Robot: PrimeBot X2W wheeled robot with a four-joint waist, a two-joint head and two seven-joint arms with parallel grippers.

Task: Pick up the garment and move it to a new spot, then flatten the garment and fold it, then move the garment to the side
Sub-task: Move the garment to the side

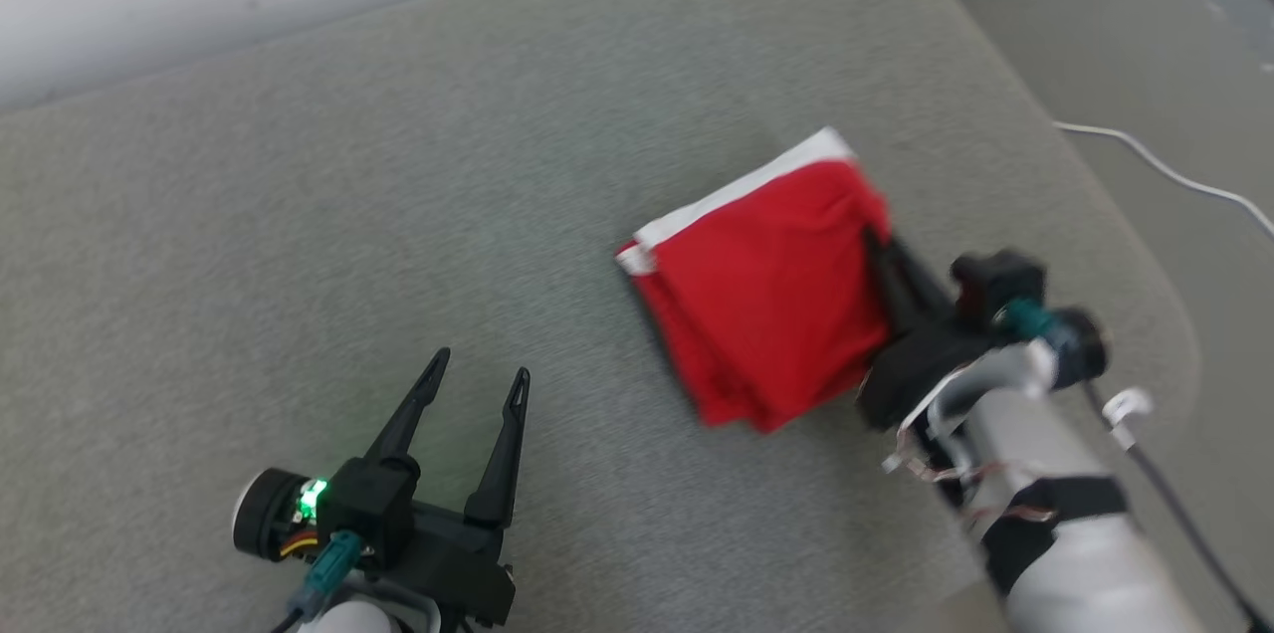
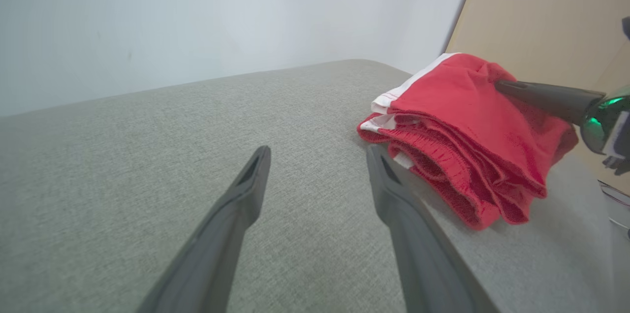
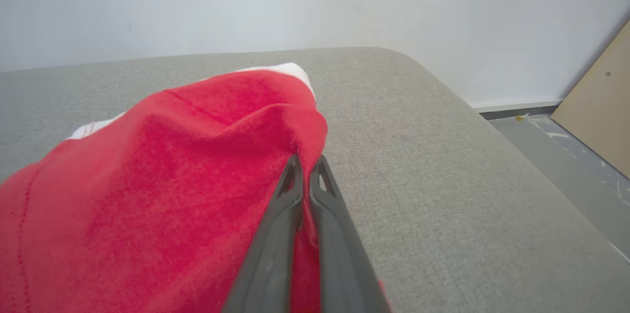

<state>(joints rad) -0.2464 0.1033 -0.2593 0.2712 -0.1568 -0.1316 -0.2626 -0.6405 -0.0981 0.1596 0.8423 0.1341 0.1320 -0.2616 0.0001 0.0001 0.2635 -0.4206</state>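
The garment point(image 1: 771, 300) is red with a white band, folded into a thick stack on the grey cushion point(image 1: 398, 165), right of centre. My right gripper point(image 1: 873, 240) is shut on the garment's right edge, its fingers pinching the red cloth point(image 3: 197, 170) in the right wrist view, where the gripper point(image 3: 306, 163) bites into a raised fold. The left wrist view shows the garment point(image 2: 457, 126) lifted slightly on that side by the other arm's finger point(image 2: 541, 95). My left gripper point(image 1: 480, 364) stands open at the lower left, empty, apart from the garment, its gripper point(image 2: 320, 153) tips over bare cushion.
The cushion's right edge drops to a grey floor point(image 1: 1174, 46) where a white cable point(image 1: 1165, 170) lies. A pale wall point(image 3: 315, 3) runs behind the cushion, and a tan board point(image 3: 598, 106) leans at the right.
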